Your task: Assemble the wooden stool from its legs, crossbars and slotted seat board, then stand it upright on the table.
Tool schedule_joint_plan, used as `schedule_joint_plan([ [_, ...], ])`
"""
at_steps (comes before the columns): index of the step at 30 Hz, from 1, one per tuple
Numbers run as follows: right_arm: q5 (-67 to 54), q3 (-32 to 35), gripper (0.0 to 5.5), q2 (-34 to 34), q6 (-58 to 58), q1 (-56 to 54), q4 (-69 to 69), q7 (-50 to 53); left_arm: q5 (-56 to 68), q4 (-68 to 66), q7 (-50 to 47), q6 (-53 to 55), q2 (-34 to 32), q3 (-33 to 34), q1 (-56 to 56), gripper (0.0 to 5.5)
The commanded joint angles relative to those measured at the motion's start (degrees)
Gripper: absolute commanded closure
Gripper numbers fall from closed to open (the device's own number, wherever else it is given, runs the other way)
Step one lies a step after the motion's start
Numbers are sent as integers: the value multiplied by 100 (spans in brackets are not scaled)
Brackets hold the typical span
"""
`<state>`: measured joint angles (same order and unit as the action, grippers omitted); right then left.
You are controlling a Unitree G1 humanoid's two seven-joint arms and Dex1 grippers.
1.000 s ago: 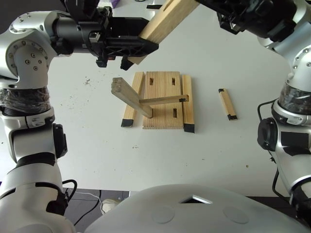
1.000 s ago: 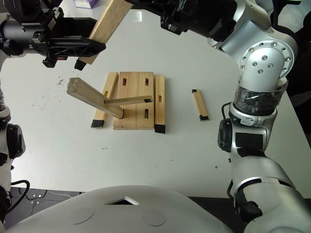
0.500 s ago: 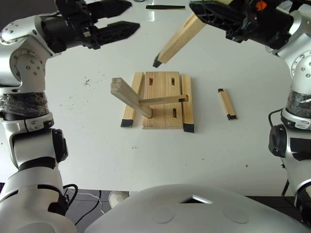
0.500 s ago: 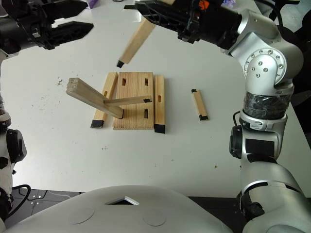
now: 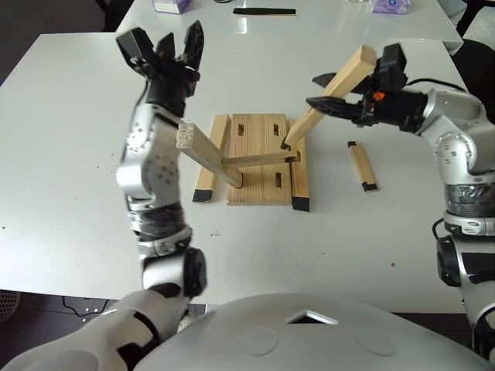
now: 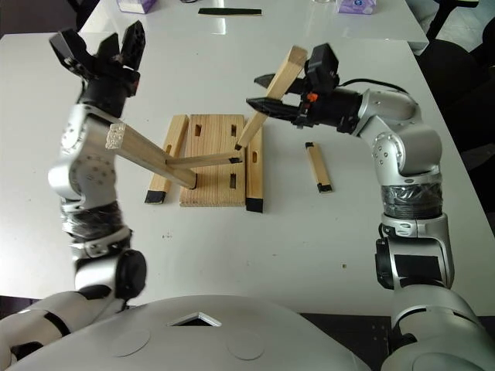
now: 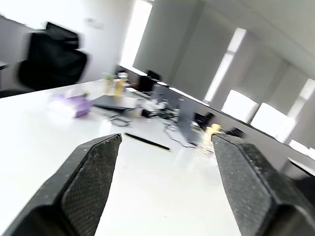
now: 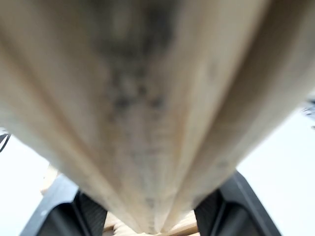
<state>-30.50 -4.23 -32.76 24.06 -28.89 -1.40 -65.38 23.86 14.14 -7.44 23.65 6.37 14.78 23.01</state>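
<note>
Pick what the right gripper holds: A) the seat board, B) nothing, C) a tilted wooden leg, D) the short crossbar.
C: the right gripper is shut on a tilted wooden leg, whose black-capped end points down toward the seat board.

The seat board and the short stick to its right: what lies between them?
A long leg lies flat along the seat board's right edge, then bare table up to the short stick, as the left eye view shows.
</note>
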Motion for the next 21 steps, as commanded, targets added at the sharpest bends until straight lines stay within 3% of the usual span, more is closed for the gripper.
schedule_joint_plan([
  [1,107,-156,349,121,-336,144,-116,-350,-442,53,-741,-351,458,-154,-201,211],
  [11,127,-265,349,75,-620,453,0,-669,-676,-287,-910,-942,350,-360,-326,211],
  [14,117,-147,349,-26,-695,499,22,-679,-609,-206,-1066,-976,-27,96,-235,211],
  [21,-10,138,349,-195,-735,927,429,-577,-251,-218,-986,-641,-1739,1508,457,211],
])
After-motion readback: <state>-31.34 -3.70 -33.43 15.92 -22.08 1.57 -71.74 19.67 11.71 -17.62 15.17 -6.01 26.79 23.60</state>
